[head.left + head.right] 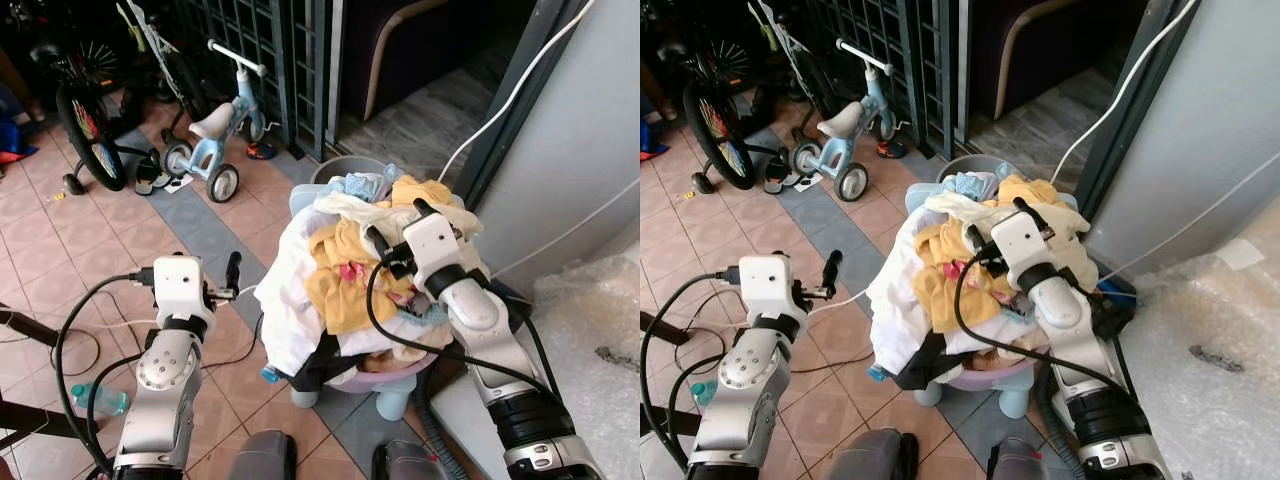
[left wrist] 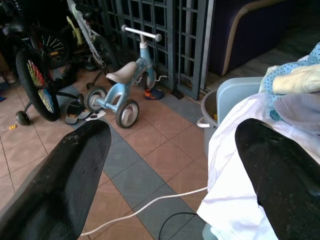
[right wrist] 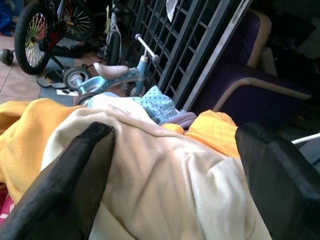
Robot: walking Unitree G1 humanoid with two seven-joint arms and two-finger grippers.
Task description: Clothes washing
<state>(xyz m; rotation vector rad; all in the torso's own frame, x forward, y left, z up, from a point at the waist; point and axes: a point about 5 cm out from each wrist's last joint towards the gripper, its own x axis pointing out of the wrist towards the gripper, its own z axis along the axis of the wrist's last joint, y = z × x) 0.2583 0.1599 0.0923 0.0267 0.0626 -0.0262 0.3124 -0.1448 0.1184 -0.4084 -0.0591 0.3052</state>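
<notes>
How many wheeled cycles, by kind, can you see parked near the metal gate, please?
Light blue balance bike: 1
Black bicycle with training wheels: 1
White-framed bicycle: 1
Total: 3

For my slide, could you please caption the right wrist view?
Open right hand poised over cream knit garment atop heaped laundry.

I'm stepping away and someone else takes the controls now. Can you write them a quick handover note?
Left gripper: open, holding nothing, poised beside the hanging white cloth.
Right gripper: open, over the cream knit garment on top of the heaped pile of mixed clothes.
The pile sits on a pale blue plastic stool, grey bucket behind it.
Done: nothing lifted yet.
Left: grasp clothes and move them on for washing.
</notes>
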